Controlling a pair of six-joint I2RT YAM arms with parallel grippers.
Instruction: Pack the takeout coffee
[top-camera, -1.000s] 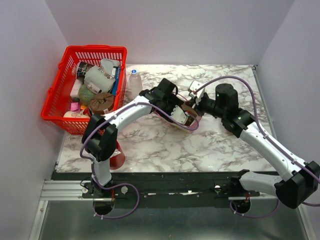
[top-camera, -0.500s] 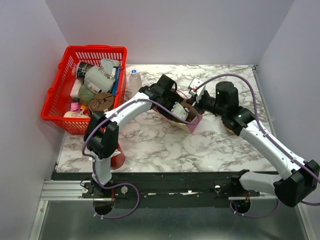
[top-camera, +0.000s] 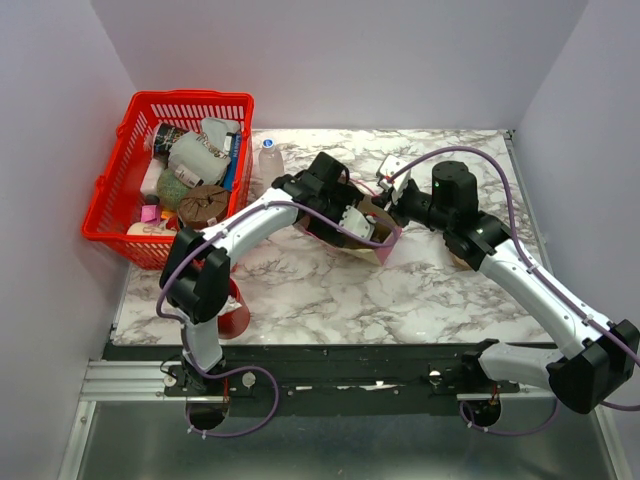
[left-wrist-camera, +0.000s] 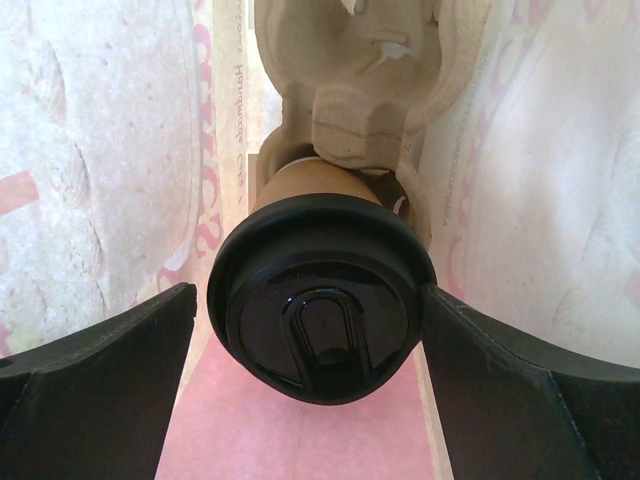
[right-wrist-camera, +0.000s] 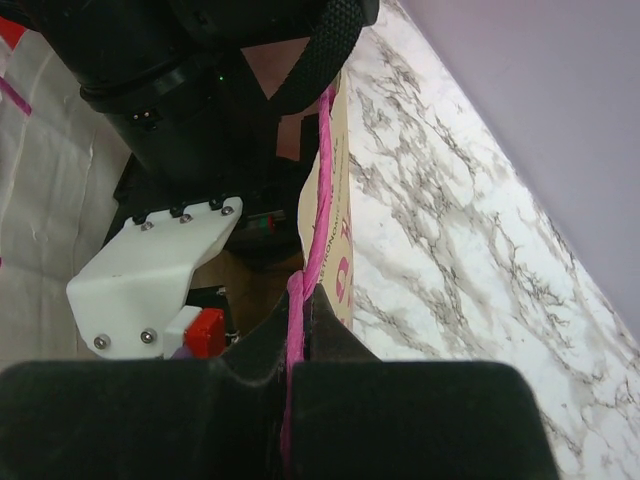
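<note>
The takeout coffee (left-wrist-camera: 320, 300), a tan paper cup with a round black lid, lies inside a paper bag (top-camera: 386, 246) with a pink floor and white walls. Its base sits in a brown pulp carrier (left-wrist-camera: 365, 110). My left gripper (left-wrist-camera: 308, 292) reaches into the bag and is open around the lid, with a small gap at the left finger (left-wrist-camera: 120, 360). The right finger (left-wrist-camera: 500, 380) stands right against the lid's rim. My right gripper (right-wrist-camera: 303, 300) is shut on the bag's pink handle (right-wrist-camera: 322, 170), holding up the bag's edge. From above, the left arm hides the cup.
A red basket (top-camera: 128, 190) with several groceries stands at the back left, with a clear bottle (top-camera: 270, 165) beside it. A red cup (top-camera: 236, 312) stands at the front left near the left arm's base. Purple walls close the table's sides and back.
My left gripper's jaws have widened off the coffee's lid. The left arm has shifted slightly inside the bag. The right gripper keeps its hold on the handle.
</note>
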